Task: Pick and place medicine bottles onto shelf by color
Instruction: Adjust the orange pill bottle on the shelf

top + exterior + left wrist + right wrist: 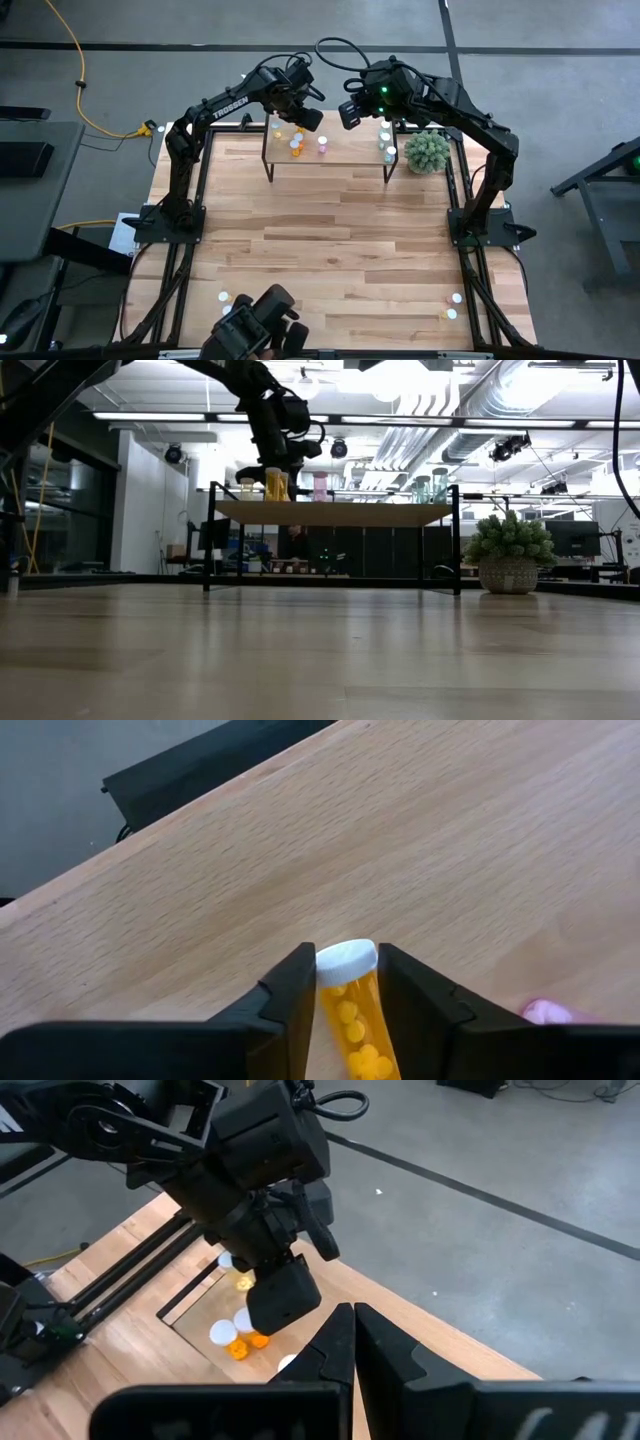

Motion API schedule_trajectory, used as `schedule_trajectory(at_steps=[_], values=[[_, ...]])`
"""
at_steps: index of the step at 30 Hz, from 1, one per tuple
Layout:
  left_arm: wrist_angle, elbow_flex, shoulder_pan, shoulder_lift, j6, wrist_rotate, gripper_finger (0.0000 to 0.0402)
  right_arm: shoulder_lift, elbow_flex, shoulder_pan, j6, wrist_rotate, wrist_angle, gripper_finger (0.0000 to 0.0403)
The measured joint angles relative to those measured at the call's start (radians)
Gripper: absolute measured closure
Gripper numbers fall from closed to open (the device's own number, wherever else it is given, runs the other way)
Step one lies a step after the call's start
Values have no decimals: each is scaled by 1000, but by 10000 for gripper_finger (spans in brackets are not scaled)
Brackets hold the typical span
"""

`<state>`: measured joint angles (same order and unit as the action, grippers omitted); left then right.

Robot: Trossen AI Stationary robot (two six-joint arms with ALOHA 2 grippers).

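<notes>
One orange bottle [349,1015] sits clamped between your left gripper [345,995] fingers, long axis along them, cap forward, over the shelf [340,152] beside its orange group. Right gripper [352,1342], fingers together and empty, waits nearby.

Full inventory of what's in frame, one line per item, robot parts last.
Shelf: one, light wood top, black legs, far end of the table.
Bottles on shelf: yellow and orange with a pink one toward its left, pale teal at its right; exact count unclear.
Loose bottles: a few at the table's near left and near right edges.
Plant ball: one, green, in a pot right of the shelf.
Table: one, wood planks.
Left gripper: over the shelf's left, fingers shut on an orange bottle.
Right gripper: above the shelf's right side, shut, empty.
</notes>
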<state>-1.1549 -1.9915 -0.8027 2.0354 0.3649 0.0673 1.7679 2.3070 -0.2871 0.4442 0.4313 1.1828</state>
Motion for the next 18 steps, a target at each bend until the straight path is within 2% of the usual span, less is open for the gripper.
schedule_trajectory(at_steps=[18], values=[[38, 0, -16, -6, 6, 17, 313, 0, 0, 0, 0, 5, 0, 402]])
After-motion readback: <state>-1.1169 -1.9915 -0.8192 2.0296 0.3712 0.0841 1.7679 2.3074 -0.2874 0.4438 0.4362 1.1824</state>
